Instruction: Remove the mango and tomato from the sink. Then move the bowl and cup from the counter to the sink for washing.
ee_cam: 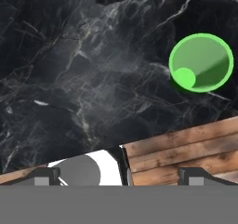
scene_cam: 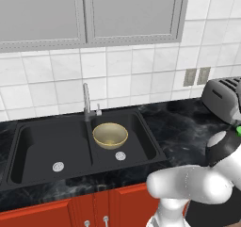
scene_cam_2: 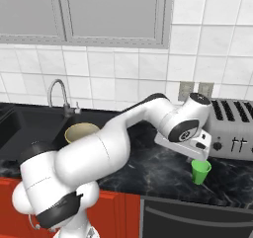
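Black marble surface (scene_cam: 188,127) under white tile and grey cabinets, red doors below — kitchen setting.

Sink (scene_cam: 28,146): black, double basin, silver faucet (scene_cam: 86,101) behind the divider. Left basin holds nothing but its drain. Right basin holds the bowl (scene_cam: 110,135), upright, just behind that basin's drain. No mango or tomato lies in either basin as far as the left base view shows; where they ended up cannot be told.

Cup (scene_cam_2: 200,172): green, upright, on the surface well right of the sink, just in front of the toaster (scene_cam_2: 232,133) and near the front edge. Seen from above in the hand view it sits toward the upper right, apart from the fingertips.

Gripper (scene_cam_2: 201,155): hangs above and to the left of the cup in the right base view, not yet over it. Fingertips stand wide apart at the bottom corners of the hand view, so it is spread and carrying nothing.

Progress, as a judgement — fruit removal appears done, bowl transfer done. Remaining: centre over the cup, descend, grasp it, carry it left and set it in a basin
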Motion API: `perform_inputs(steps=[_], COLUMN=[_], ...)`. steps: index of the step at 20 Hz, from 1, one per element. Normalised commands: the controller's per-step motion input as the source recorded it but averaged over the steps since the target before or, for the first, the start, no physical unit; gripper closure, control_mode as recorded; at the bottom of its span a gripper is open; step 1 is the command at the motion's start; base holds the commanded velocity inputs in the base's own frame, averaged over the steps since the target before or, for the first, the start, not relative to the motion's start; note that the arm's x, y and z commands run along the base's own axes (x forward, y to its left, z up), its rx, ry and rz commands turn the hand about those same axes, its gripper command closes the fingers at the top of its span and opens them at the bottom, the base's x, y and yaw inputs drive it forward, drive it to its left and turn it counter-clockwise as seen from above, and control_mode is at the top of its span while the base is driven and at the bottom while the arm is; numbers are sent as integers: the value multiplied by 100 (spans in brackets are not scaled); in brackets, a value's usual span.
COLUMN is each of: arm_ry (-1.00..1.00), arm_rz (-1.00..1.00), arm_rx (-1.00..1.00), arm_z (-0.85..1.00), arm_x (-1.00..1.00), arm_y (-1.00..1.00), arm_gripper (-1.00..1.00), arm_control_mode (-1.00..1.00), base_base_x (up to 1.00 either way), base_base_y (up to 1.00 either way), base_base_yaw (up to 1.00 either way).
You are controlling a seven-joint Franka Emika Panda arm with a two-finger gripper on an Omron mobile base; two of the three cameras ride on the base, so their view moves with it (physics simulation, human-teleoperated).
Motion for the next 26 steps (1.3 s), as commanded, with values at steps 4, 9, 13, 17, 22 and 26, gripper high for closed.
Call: perform_inputs(steps=[4,9,13,17,22,26], arm_ry=[10,11,13,13,10,11], arm_rz=[0,1,1,2,6,6], arm_rx=[0,0,0,0,0,0], arm_z=[-17,-24,-23,-19,-15,-13], arm_x=[20,13,19,17,17,21], arm_y=[-15,-14,-12,-14,-13,-16], arm_gripper=[-100,-100,-100,-100,-100,-100], arm_control_mode=[-100,-100,-100,-100,-100,-100], base_base_x=[0,0,0,0,0,0], base_base_y=[0,0,0,0,0,0], base_base_yaw=[0,0,0,0,0,0])
